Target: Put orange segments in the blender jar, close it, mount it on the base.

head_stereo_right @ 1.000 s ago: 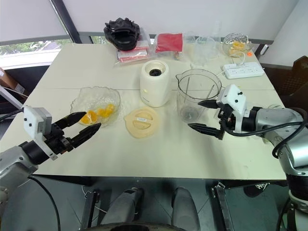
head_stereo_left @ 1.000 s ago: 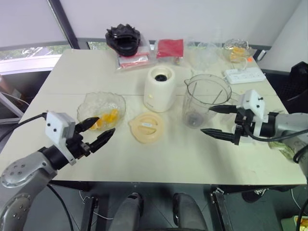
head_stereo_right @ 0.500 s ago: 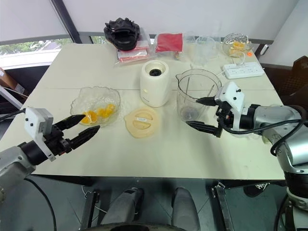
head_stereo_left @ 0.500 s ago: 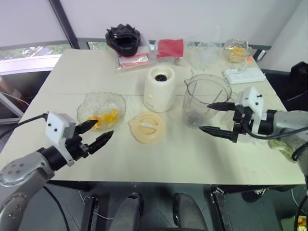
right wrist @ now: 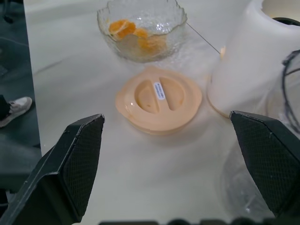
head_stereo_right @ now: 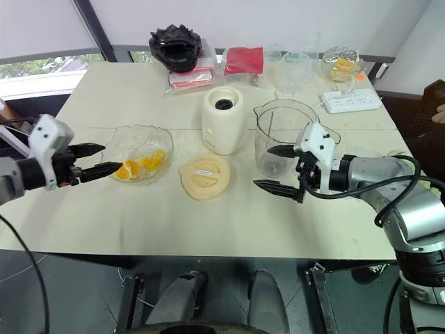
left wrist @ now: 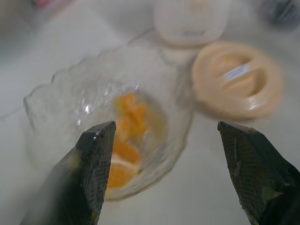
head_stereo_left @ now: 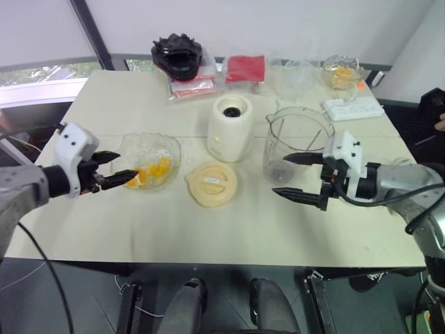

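Looking down from the head camera, the cream table point(head_stereo_left: 229, 229) carries the base point(head_stereo_left: 231, 128) near its middle, with the blender jar point(head_stereo_left: 297, 145) just beside it at its 3 o'clock, standing upright and open at the top. A pale-yellow lid point(head_stereo_left: 211, 184) lies flat at the 6 o'clock side of the base, and a crinkled glass bowl point(head_stereo_left: 147, 159) sits at the base's 9 o'clock, holding the orange segments point(head_stereo_left: 151, 171). At the far edge, around 12 o'clock, lie a black object point(head_stereo_left: 178, 56) and a red packet point(head_stereo_left: 245, 69), with a white power strip point(head_stereo_left: 353, 108) around 2 o'clock. The left gripper point(head_stereo_left: 119, 168) reaches in from 9 o'clock, its fingers spread apart and empty, tips well above the bowl's left rim. The right gripper point(head_stereo_left: 292, 175) hovers open, holding nothing, just beside the jar at its 5 o'clock. Through the left wrist camera, the two dark fingers point(left wrist: 89, 173) stand wide on either side of the bowl point(left wrist: 56, 93), the segments point(left wrist: 129, 140) between them, with the lid point(left wrist: 236, 79) and base point(left wrist: 190, 18) beyond. Through the right wrist camera, the fingers point(right wrist: 70, 164) stand far apart, framing the lid point(right wrist: 158, 98), with the bowl point(right wrist: 140, 28) and its segments point(right wrist: 136, 35) beyond, and the base point(right wrist: 255, 61) and the clear jar wall point(right wrist: 276, 93) to one side.
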